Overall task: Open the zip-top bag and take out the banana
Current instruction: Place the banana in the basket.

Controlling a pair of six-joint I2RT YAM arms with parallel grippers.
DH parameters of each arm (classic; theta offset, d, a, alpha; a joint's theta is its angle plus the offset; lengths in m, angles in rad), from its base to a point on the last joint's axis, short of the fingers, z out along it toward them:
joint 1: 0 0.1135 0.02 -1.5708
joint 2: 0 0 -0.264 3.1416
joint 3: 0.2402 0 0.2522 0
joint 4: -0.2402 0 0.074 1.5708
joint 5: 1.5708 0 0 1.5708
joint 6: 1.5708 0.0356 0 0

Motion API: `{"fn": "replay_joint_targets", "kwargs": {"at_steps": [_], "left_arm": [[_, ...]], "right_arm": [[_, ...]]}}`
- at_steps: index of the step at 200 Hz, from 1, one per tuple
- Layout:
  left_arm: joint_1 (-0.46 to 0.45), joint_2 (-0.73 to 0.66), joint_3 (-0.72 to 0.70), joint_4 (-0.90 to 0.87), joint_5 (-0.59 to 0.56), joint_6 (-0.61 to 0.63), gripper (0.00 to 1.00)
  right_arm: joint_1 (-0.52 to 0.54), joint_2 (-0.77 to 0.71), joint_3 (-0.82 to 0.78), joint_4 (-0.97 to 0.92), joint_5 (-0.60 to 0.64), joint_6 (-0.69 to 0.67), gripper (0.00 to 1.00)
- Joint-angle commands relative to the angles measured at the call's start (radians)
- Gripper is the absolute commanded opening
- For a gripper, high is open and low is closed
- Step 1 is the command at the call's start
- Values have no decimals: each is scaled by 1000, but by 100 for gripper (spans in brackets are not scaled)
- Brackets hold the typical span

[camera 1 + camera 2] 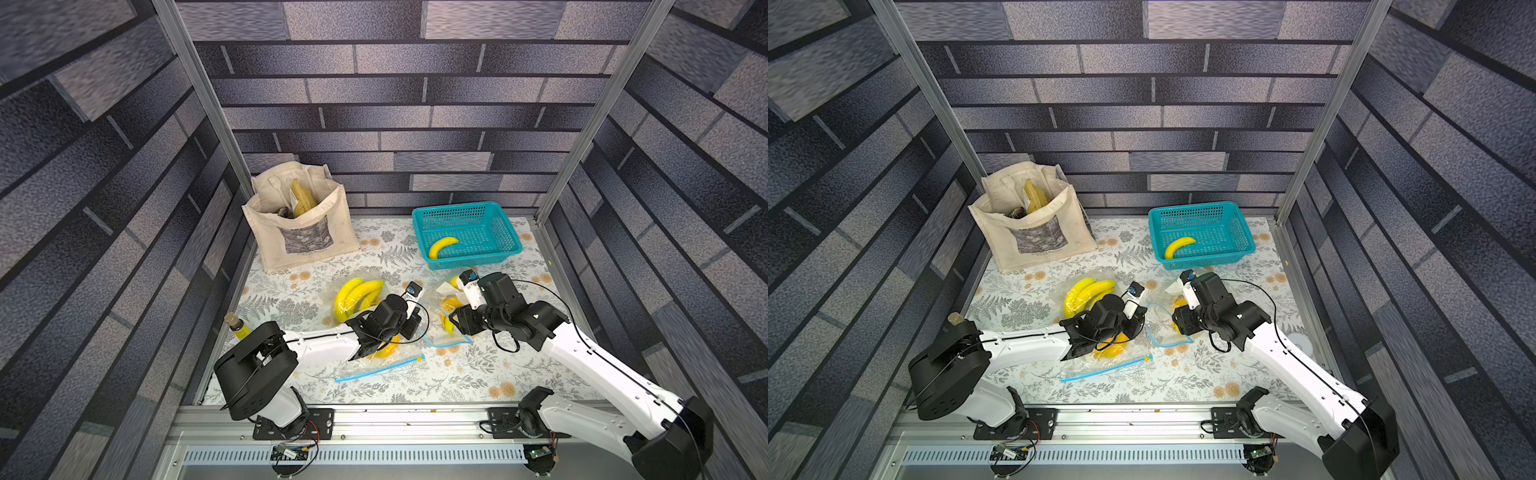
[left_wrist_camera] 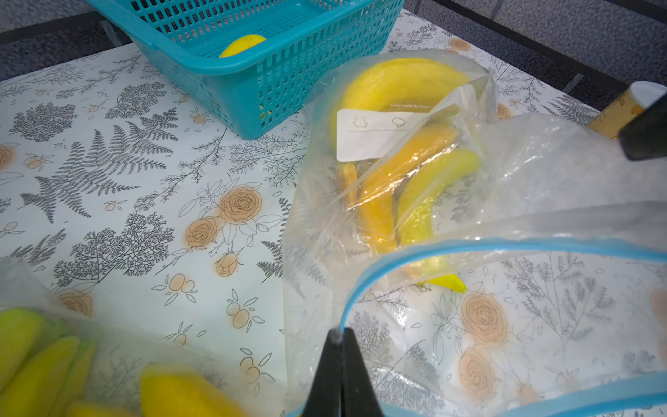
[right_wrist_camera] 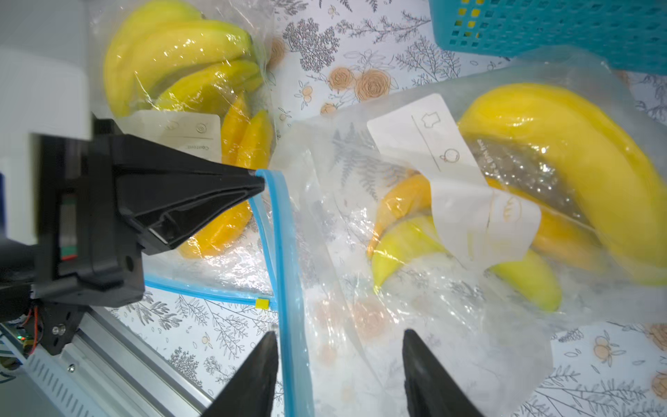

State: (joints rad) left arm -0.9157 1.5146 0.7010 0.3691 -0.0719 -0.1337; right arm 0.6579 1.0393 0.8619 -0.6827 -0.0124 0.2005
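left gripper [image 3: 258,177] pinches zip rim [image 3: 288,252], overhead unclear

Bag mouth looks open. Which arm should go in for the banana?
Right. The left gripper is shut on the blue rim of the zip-top bag, holding its mouth open; the right gripper is open at that mouth, facing the bananas inside.

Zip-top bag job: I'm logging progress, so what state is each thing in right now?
zip-top bag: mouth open, bananas inside.
left hand: shut on the bag's blue zip edge.
right hand: open, astride that edge.
second bag: zip looks closed.
basket: holds one banana.
tote: upright, top open.
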Motion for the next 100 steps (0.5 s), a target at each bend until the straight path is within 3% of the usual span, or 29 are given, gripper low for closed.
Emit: {"fn": "replay_joint_targets", "kwargs": {"at_steps": [1, 74, 100], "left_arm": [[-2, -6, 33, -27, -19, 16, 4], [-12, 16, 91, -90, -30, 40, 5], [-14, 3, 88, -95, -33, 42, 5]], "right_arm": [[37, -11, -11, -54, 123, -7, 57], [55, -20, 9, -63, 61, -51, 58], [55, 68, 45, -98, 105, -71, 47]]}}
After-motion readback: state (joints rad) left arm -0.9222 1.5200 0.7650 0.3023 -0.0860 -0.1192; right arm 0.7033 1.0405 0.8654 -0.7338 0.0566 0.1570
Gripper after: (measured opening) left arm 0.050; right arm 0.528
